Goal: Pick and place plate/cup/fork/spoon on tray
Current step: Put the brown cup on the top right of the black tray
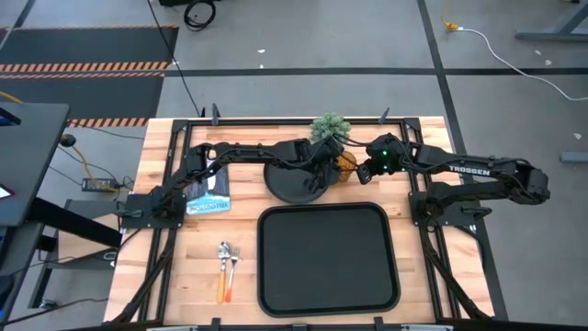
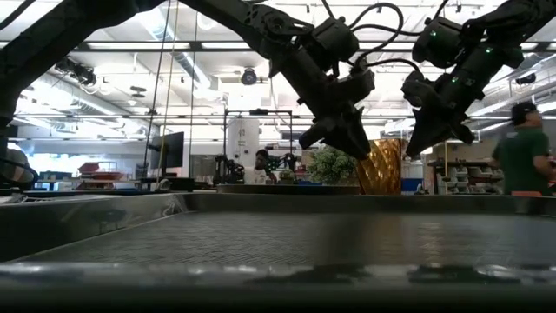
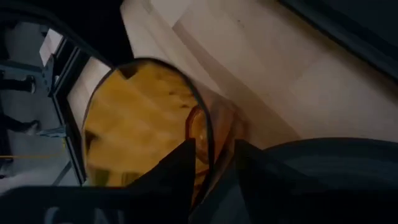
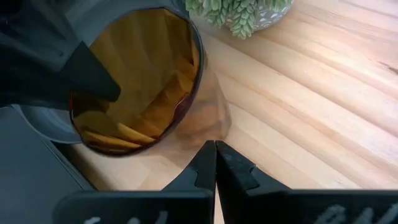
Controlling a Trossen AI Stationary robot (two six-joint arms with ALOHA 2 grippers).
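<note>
The amber cup stands at the far middle of the table, just right of the round black plate, which lies flat on the wood. My left gripper is closing on the cup. My right gripper is shut and empty, with its tips close beside the cup's outer wall. The black tray lies near the front edge. The orange-handled fork and spoon lie side by side left of the tray. My left gripper is closing on the cup's rim, on the side toward the plate. One finger is inside the cup and one is outside. The fingers slant down from the table's left. The tray rim hides the cup's bottom in the low view. My right gripper's shut fingertips stand by the cup's lower outer wall; I cannot tell whether they touch it.
A small potted plant stands just behind the cup. A blue and white packet lies under the left arm. People show in the room beyond the table.
</note>
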